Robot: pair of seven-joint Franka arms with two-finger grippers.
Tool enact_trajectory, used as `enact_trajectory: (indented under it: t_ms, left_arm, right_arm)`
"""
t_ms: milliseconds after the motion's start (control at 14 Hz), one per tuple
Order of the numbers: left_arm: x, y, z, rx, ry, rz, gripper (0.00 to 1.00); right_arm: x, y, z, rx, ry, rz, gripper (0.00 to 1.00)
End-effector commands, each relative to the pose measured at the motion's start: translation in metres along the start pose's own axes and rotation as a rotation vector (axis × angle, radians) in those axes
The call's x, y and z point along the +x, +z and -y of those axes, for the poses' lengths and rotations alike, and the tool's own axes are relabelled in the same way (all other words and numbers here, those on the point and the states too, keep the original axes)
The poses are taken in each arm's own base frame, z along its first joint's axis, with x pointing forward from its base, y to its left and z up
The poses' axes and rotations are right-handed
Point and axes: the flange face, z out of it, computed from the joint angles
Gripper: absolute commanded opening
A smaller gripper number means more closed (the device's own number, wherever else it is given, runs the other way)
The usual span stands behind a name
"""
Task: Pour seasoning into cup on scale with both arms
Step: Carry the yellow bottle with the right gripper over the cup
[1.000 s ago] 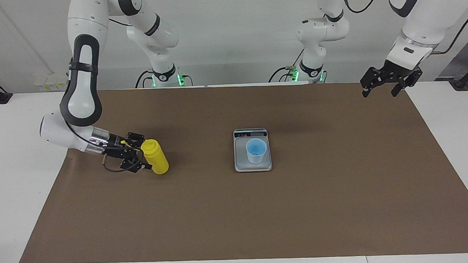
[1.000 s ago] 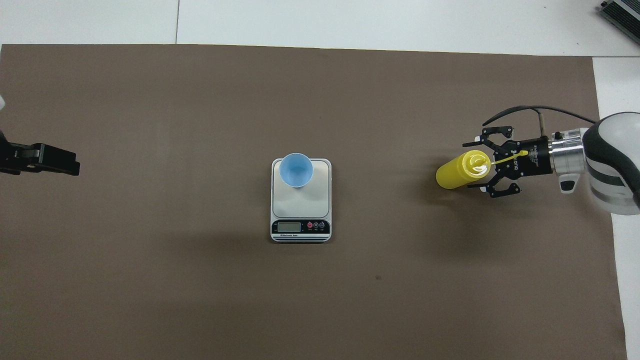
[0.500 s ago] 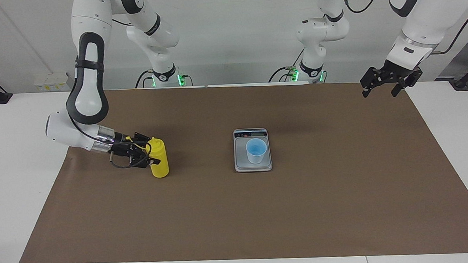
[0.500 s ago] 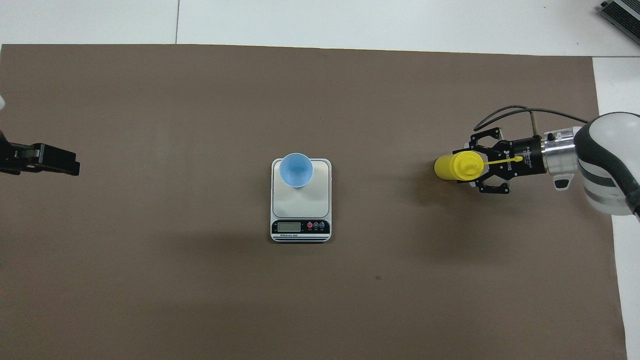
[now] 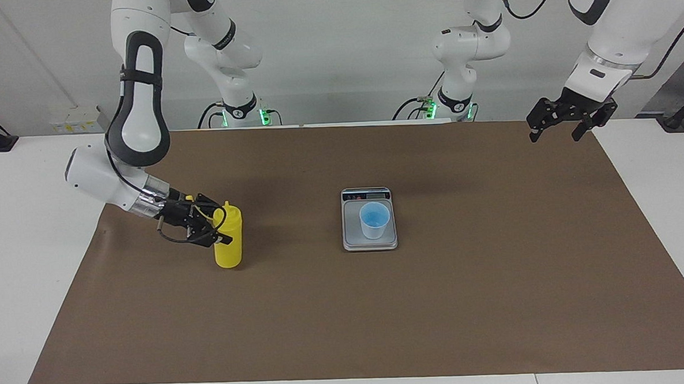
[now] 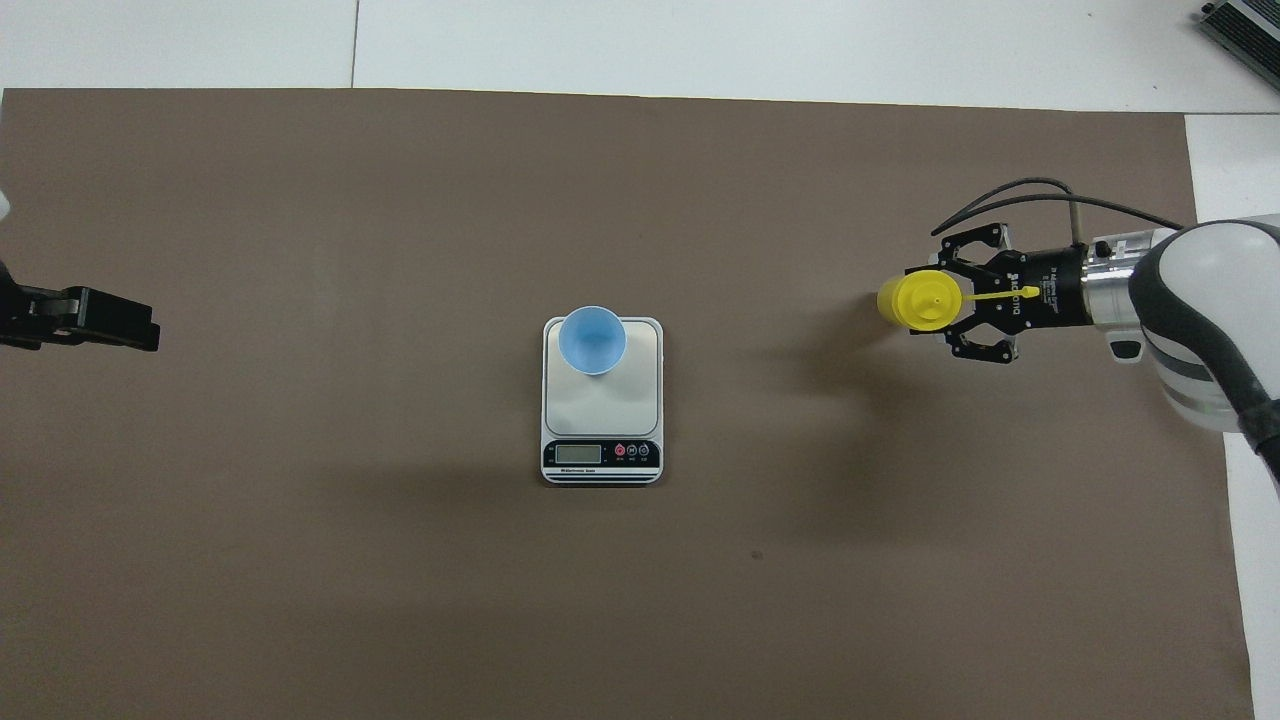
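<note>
Yellow plastic marks the thing that matters: the seasoning bottle (image 5: 228, 236) is held upright just above the brown mat (image 5: 347, 307) toward the right arm's end of the table, its base apparently clear of the mat, its conical nozzle pointing straight up and its thin cap strap trailing back over the black fingers. The right gripper (image 5: 215, 227) is closed around the upper part of the bottle from the side, the wrist slanting down, so the bottle's long axis stands oblique to the gripper's reach. In the middle of the mat sits the scale (image 5: 370, 241), display strip turned toward the robots, and the cup (image 5: 374, 220) stands on its weighing plate, on the part of the plate farther from the robots. Cup and bottle are well apart, with bare mat between them, and the cup lies from the held bottle toward the left arm's end of the table, at about the same distance from the robots. That is the relation the coming move seems to turn on: I judge the bottle must be carried along the table to hang over the cup, and only then tipped nozzle-down. The left gripper (image 5: 571, 118) waits, raised over the middle of the mat's end nearest its own base, fingers spread wide and holding nothing. The right arm is clearly the one placed to act; pouring has not begun.
</note>
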Motion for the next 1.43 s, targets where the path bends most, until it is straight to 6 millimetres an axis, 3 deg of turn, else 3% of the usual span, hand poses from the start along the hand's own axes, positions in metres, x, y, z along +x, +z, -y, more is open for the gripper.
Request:
enact_trajectory:
  t_ms: [0, 500, 786, 1071, 1214, 1286, 1357]
  left_arm:
    - [-0.01, -0.001, 0.002, 0.001, -0.015, 0.003, 1.0]
    - [-0.01, -0.001, 0.001, 0.001, -0.014, 0.003, 1.0]
    - [-0.01, -0.001, 0.001, 0.001, -0.014, 0.003, 1.0]
    - [-0.01, -0.001, 0.001, 0.001, -0.014, 0.003, 1.0]
    - [-0.01, -0.001, 0.001, 0.001, -0.014, 0.003, 1.0]
    - [-0.01, -0.001, 0.001, 0.001, -0.014, 0.003, 1.0]
    - [-0.01, -0.001, 0.001, 0.001, -0.014, 0.003, 1.0]
  right_arm:
    - [-0.052, 0.007, 0.023, 0.021, 0.035, -0.096, 0.0]
    - [-0.153, 0.056, 0.068, 0.077, 0.102, -0.276, 0.0]
    - [-0.214, 0.098, 0.076, 0.162, 0.038, -0.375, 0.0]
    - [-0.25, 0.127, 0.075, 0.257, -0.083, -0.434, 0.0]
    - [-0.258, 0.147, 0.072, 0.287, -0.17, -0.461, 0.0]
    - [-0.259, 0.154, 0.068, 0.285, -0.216, -0.485, 0.0]
    - [-0.272, 0.168, 0.06, 0.272, -0.277, -0.498, 0.0]
